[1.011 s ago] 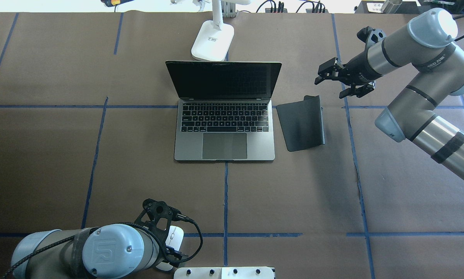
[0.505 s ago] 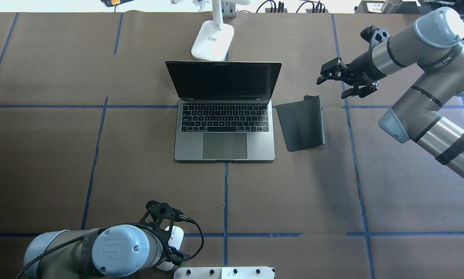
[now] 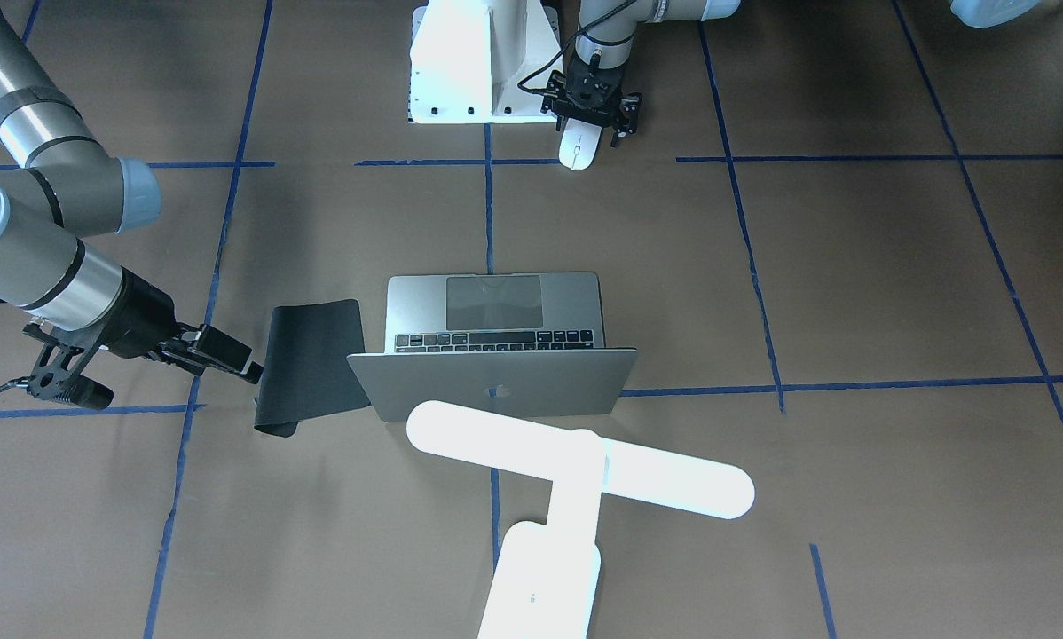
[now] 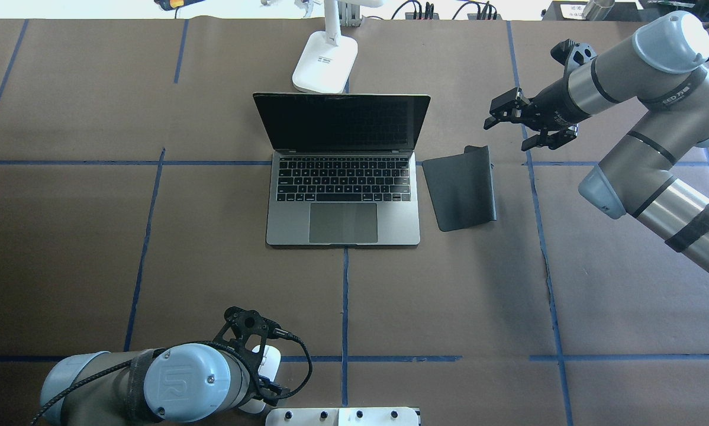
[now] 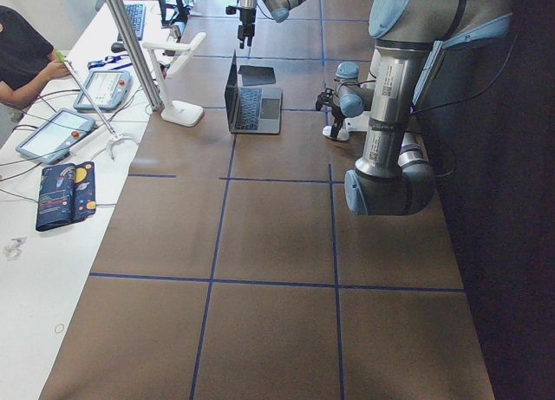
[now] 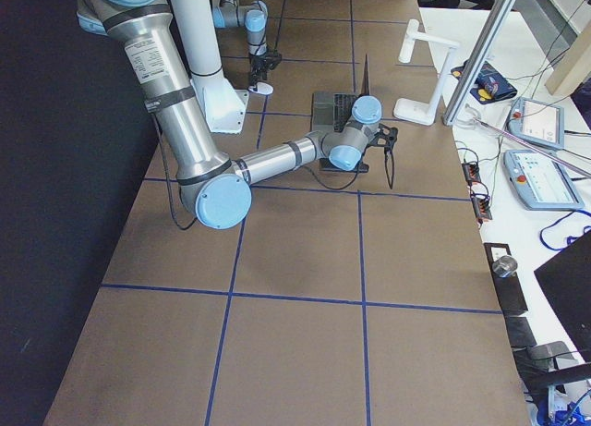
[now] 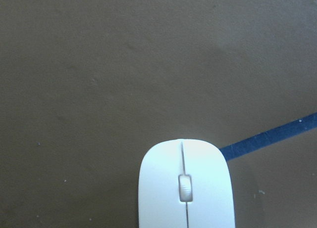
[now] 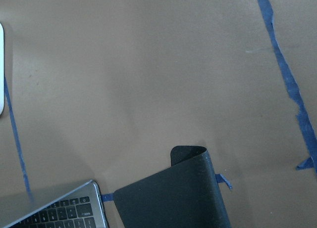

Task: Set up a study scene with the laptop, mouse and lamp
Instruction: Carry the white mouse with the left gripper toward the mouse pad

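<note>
At the near edge of the desk (image 4: 64, 236), just beside the white bolted pedestal (image 3: 469, 62), the left gripper (image 3: 589, 120) sits low over the rear of the mouse (image 7: 163, 188). The mouse lies flat across a blue tape line. The fingers are spread, not yet pinching its sides, though the wrist view shows none of them.

We judge the first risk to lie here. The shell is smooth and rounded, so a shallow or off-centre pinch could squirt it out or let it drop mid-carry.

Toward the middle of the desk stands the laptop (image 4: 342, 222), open with its lid upright. The black mat (image 4: 461, 189) lies just beside its right side, slightly skewed. The mat's far corner is curled up off the surface. A mouse set on that curl would probably rock or slide, and a finger coming in low could snag the curl and drag the mat against the laptop.

Beyond that far corner hovers the right gripper (image 4: 489, 117), fingers spread with nothing between them. If the left arm brings the mouse across, the two arms may crowd each other, or the carry may clip the lid.

At the far edge the lamp (image 3: 576, 461) stands behind the laptop, its bar head over the lid.

We see no container; the mat is the nearest to one, and the mouse is not on it.
</note>
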Robot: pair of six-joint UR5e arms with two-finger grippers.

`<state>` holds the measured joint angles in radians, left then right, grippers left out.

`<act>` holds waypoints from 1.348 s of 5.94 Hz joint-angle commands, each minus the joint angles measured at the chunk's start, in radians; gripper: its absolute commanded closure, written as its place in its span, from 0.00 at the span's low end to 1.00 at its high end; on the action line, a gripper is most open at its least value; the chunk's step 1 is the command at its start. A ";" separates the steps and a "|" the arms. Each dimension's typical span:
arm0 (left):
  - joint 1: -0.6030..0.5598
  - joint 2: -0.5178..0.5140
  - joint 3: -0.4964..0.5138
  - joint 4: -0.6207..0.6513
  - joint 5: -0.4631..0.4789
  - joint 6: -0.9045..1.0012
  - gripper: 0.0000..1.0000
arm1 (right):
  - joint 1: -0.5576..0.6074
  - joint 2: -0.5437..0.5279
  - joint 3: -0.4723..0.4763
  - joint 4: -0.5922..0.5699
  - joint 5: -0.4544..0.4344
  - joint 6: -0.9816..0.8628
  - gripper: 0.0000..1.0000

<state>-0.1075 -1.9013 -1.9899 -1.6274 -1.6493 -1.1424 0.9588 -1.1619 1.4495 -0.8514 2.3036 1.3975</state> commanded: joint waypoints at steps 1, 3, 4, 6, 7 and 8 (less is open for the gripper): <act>0.002 -0.001 0.005 0.000 0.000 0.000 0.01 | 0.000 -0.002 -0.001 0.000 -0.003 0.000 0.00; 0.003 -0.001 0.005 0.000 0.000 0.000 0.34 | -0.002 -0.002 -0.001 0.000 -0.006 0.000 0.00; 0.003 -0.001 0.003 0.000 0.000 -0.002 0.46 | -0.002 -0.012 -0.001 0.000 -0.006 0.000 0.00; -0.012 -0.013 -0.013 0.003 0.002 0.000 0.61 | 0.009 -0.015 0.011 0.000 0.003 0.000 0.00; -0.053 -0.066 -0.012 0.006 0.005 -0.002 0.61 | 0.032 -0.019 0.014 0.000 0.023 0.000 0.00; -0.099 -0.146 -0.003 0.015 0.002 -0.005 0.62 | 0.069 -0.028 0.015 0.003 0.061 -0.002 0.00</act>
<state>-0.1648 -1.9796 -1.9981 -1.6195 -1.6462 -1.1450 0.9964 -1.1827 1.4625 -0.8505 2.3337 1.3970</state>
